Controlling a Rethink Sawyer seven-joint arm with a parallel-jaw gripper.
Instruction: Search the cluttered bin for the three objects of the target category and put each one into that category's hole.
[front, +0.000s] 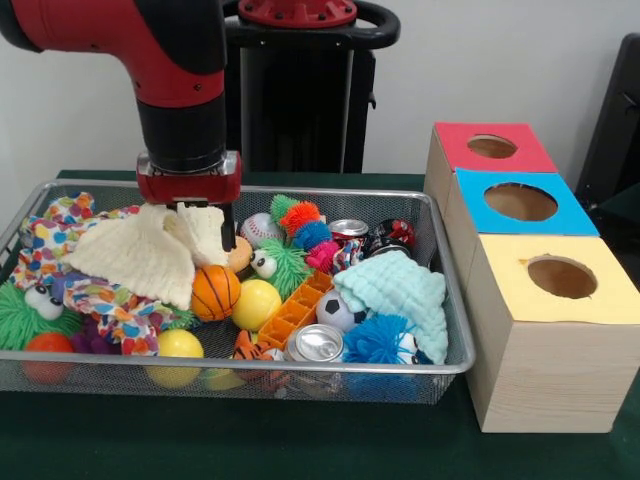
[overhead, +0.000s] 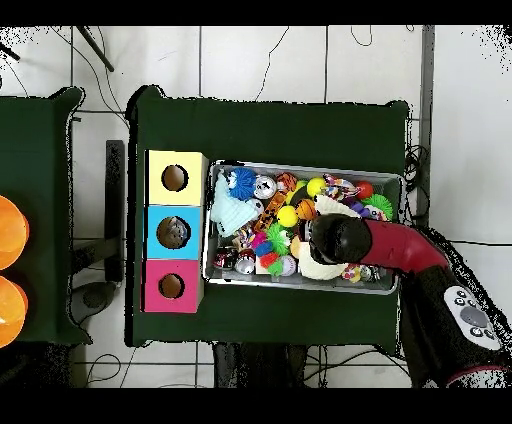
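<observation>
I have the pincer (front: 205, 212) down in the left half of the wire bin (front: 455, 362), and it looks clamped on the cream cloth (front: 150, 252), which hangs bunched from its tips over the other things. The target category isn't stated; going by this grip, I judge it to be cloths. A mint cloth (front: 400, 295) lies at the bin's right end and a spotted cloth (front: 55, 228) at the left. The three boxes beside the bin, red (front: 455, 145), blue (front: 475, 205) and yellow (front: 520, 295), show nothing in their holes from the front. From overhead I cannot tell what is inside. So I judge the sorting barely begun, with all three cloths yet to be delivered.
</observation>
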